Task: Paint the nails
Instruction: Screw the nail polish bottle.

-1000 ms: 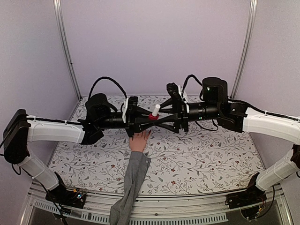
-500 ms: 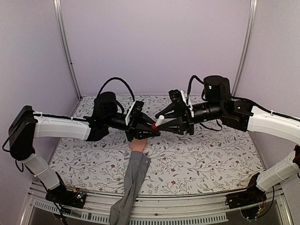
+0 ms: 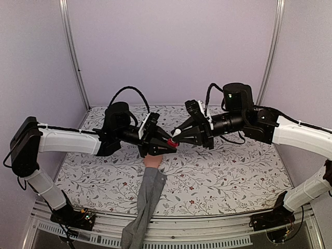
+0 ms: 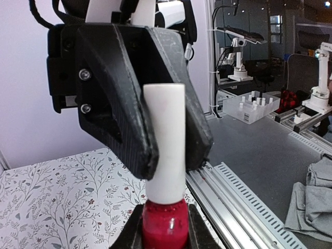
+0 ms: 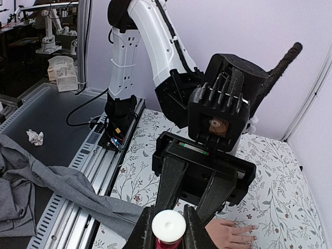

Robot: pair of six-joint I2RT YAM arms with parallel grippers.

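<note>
Left hand (image 4: pixel 165 234) clamps the bottle (image 4: pixel 165 224), probably light and slick, near the mannequin (image 3: pixel 153 160). Right hand (image 5: pixel 168 231) pinches its cap (image 5: pixel 168 226), the twisting hold.

The left pincer (image 4: pixel 165 231) clamps the red bottle (image 4: pixel 165 220) while the right pincer (image 4: pixel 174 161) grips its white cap (image 4: pixel 164 124).

1. Top view: bright, even, diffuse light; weak shadows on table (image 3: pixel 223 176); wide-angle bend in corner post (image 3: pixel 74 57).
2. Left wrist: glare spot on red bottle (image 4: pixel 165 228), slightly soft.
3. Right wrist: white cap (image 5: pixel 168 226) out of focus; left background dim.
</note>
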